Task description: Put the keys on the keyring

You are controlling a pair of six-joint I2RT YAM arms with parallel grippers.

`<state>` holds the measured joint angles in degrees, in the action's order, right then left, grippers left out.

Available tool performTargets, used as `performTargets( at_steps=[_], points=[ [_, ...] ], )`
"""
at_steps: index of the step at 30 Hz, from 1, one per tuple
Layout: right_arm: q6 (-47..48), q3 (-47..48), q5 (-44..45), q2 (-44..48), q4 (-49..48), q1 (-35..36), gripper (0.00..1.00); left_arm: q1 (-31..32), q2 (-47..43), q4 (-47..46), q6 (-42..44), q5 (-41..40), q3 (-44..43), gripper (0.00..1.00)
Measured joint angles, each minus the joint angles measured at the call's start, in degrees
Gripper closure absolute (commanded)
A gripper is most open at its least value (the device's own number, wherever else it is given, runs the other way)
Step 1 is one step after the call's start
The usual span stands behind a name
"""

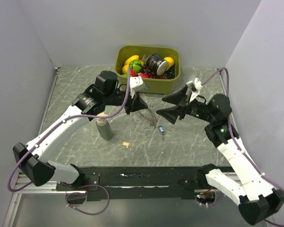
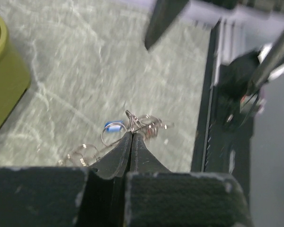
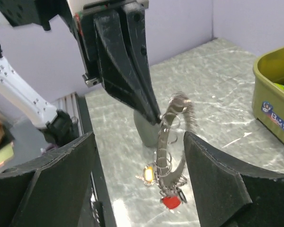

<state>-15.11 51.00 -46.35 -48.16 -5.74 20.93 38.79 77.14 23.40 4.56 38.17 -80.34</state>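
My left gripper [image 1: 128,111] is shut on the top of the silvery keyring [image 1: 147,117] and holds it above the table; in its wrist view the fingertips [image 2: 132,135] pinch the metal loops [image 2: 149,125]. In the right wrist view the keyring [image 3: 166,142] hangs from the left fingers [image 3: 128,80], with a red key [image 3: 170,202] at its bottom and a yellow key [image 3: 149,174] beside it. A blue key [image 1: 161,130] lies on the table near the chain. I cannot tell if the yellow key [image 1: 127,144] is on the ring. My right gripper [image 1: 160,107] stands open just right of the ring, holding nothing [image 3: 139,137].
An olive-green bin [image 1: 149,86] full of toy food stands at the back centre, also seen in the left wrist view [image 2: 4,80] and the right wrist view [image 3: 274,94]. A grey bottle [image 1: 103,128] stands under the left arm. Walls close off both sides.
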Motion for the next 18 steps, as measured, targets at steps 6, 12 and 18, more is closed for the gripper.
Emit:
performTargets(
  at_steps=[6,12,18],
  points=[
    [8.74,8.85,-7.41,-8.5,8.74,-0.2,0.36,3.15,1.77,10.69,8.61,-3.96,-4.42,0.99],
    [14.53,11.15,-12.26,-13.09,15.3,-0.2,0.38,5.99,3.39,18.34,13.38,-6.43,-8.85,0.99],
    [19.32,11.72,-15.56,-15.87,20.41,0.26,0.3,6.49,4.76,22.47,15.63,-6.49,-12.24,0.99]
  ],
)
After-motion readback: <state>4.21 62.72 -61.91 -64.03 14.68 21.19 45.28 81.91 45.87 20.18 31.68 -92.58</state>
